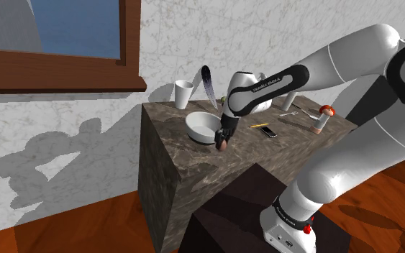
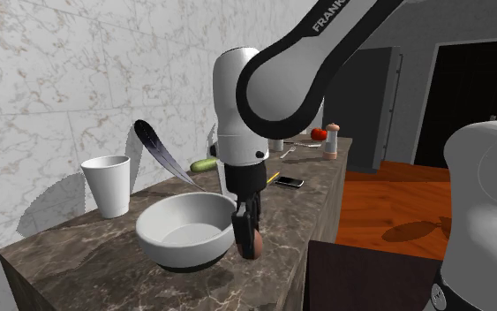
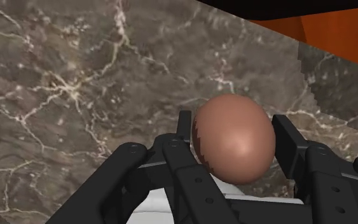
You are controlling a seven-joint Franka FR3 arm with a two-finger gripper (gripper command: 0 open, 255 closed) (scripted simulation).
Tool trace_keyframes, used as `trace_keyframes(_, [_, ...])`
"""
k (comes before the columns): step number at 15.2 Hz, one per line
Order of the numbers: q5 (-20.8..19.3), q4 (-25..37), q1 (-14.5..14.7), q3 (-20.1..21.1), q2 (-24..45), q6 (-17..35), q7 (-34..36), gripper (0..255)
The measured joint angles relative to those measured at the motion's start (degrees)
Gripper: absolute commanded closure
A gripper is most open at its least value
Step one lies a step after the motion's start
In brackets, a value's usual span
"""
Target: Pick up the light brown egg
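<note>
Wrist view shows our gripper point(image 3: 233, 130) clamped on the brown egg point(image 3: 234, 145), seemingly just above the counter point(image 3: 75, 95) beside the bowl point(image 2: 171, 254); the smooth round shell could slip out if we jerk upward.

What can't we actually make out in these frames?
- Shoulder view: the pincer covers part of the egg. Whether the egg clears the countertop cannot be told.
- Second exterior view: the arm hides one end of the green object, so what it is stays unclear.
- Shoulder view: the pale item near the far edge is too small to name.
- Wrist view: the egg hides the counter right behind it.
</note>
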Motion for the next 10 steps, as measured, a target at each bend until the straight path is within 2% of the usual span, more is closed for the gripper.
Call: trace_keyframes(10, [-0.4,3.0,-0.1,0.1,-6.0,-9.0,0.8,255])
